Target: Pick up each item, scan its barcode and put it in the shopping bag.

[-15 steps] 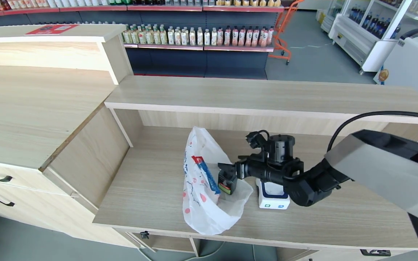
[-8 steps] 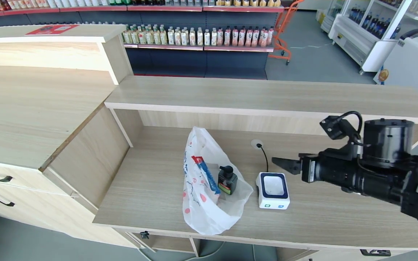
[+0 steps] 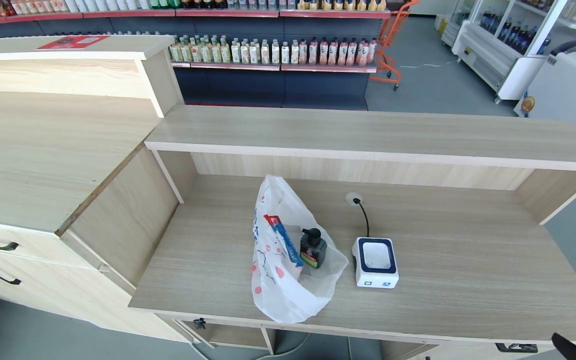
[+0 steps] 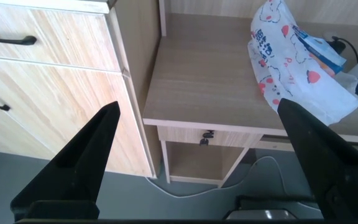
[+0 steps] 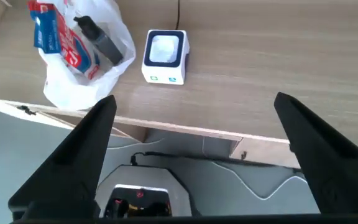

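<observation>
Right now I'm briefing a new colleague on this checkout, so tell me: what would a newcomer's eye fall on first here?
The white plastic shopping bag with red and blue print stands out first, lying near the front edge of the light wooden counter, with a dark pump bottle and a blue-and-red packet in its open mouth. Beside it sits the white square barcode scanner with a dark blue frame.
</observation>
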Available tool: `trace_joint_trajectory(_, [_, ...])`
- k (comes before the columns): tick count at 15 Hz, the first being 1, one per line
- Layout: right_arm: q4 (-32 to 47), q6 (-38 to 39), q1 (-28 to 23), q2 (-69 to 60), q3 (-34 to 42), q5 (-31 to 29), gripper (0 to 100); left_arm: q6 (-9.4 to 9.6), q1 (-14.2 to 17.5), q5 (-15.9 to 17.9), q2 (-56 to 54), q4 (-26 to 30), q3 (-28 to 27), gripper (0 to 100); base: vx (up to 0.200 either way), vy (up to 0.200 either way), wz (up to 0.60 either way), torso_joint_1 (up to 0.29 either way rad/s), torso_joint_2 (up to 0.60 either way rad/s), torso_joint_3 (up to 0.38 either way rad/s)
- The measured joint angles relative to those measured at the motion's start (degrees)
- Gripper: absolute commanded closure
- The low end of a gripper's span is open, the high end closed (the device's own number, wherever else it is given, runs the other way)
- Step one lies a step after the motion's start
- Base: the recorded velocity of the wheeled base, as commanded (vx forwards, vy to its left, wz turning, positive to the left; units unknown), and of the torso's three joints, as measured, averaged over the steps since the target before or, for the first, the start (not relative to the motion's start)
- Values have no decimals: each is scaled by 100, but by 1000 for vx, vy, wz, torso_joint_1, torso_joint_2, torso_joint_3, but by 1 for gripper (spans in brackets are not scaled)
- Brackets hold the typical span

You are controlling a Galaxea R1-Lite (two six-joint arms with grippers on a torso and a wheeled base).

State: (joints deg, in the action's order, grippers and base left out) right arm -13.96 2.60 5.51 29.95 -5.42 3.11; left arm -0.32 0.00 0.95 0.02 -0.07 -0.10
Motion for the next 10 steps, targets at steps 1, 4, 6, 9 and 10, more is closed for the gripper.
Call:
trace_joint_trajectory(1, [503, -93, -150, -724, 113, 39, 0, 0, 0, 2, 0, 0, 0, 0, 0, 0, 0, 0, 0, 0])
trace_joint_trajectory(4, [1471, -363, -505, -2263, 378, -265, 0, -1, 0, 0, 0, 0, 0, 0, 0, 0, 0, 0, 0, 0])
trace_joint_trajectory(6, [1467, -393, -573, -2695, 496, -306, 0, -1, 0, 2, 0, 0, 0, 0, 0, 0, 0, 0, 0, 0])
trace_joint_trajectory(9, [1434, -399, -591, -2940, 524, -308, 0, 0, 0, 2, 0, 0, 0, 0, 0, 0, 0, 0, 0, 0])
trace_joint_trajectory(10, [1431, -404, -595, -2975, 529, -306, 0, 0, 0, 2, 0, 0, 0, 0, 0, 0, 0, 0, 0, 0])
